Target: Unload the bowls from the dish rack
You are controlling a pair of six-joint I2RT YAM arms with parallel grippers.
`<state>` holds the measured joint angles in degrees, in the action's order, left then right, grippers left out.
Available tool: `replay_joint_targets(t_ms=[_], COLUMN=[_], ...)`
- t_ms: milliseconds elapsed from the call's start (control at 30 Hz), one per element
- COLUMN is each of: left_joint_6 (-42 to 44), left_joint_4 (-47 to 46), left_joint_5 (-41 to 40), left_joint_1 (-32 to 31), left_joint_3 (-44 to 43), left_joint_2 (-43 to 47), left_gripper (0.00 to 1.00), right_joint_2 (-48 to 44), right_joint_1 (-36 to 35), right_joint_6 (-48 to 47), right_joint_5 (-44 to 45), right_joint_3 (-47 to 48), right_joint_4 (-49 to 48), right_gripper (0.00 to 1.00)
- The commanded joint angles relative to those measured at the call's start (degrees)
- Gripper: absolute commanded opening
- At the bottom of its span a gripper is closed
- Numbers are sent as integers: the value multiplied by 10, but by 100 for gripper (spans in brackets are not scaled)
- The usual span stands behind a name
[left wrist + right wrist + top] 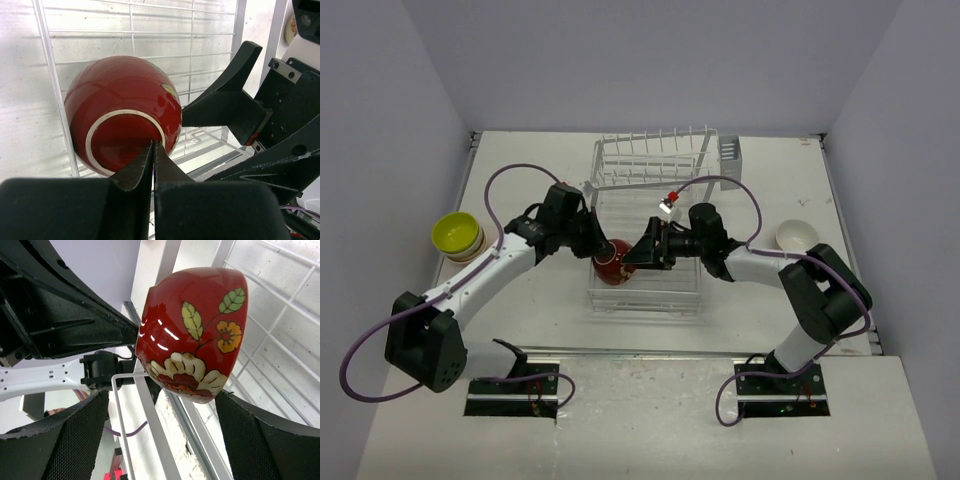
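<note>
A dark red bowl with a white foot ring and a flower pattern lies on its side on the flat tray of the white dish rack. My left gripper is shut, and its tips rest against the bowl's foot ring. My right gripper is open and reaches from the right. Its fingers straddle the red bowl without touching it. A lime-yellow bowl tops a stack at the table's left. A cream bowl sits at the right.
The rack's raised row of tines and its small cutlery basket stand behind both grippers. The rack's white wire edge runs just under the red bowl. The two arms nearly meet over the tray.
</note>
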<state>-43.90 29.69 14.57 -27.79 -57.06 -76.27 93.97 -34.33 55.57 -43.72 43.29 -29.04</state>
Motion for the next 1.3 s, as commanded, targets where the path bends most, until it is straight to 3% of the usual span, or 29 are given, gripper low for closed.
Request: replay_joint_targets(t_ms=[0, 900, 1267], left_joint_6=[-4, -12, -12], left_joint_4=[8, 16, 15], left_joint_5=[17, 8, 5], left_joint_1=[-9, -19, -19], left_joint_3=[12, 20, 19], left_joint_2=[14, 33, 32], left_gripper=[0, 0, 0], right_joint_2=[-22, 31, 36], right_joint_1=[0, -3, -14], right_joint_6=[-13, 130, 150], right_joint_5=[-5, -80, -96], right_joint_3=[41, 10, -18], right_joint_4=[-27, -210, -224], right_gripper=[86, 73, 65])
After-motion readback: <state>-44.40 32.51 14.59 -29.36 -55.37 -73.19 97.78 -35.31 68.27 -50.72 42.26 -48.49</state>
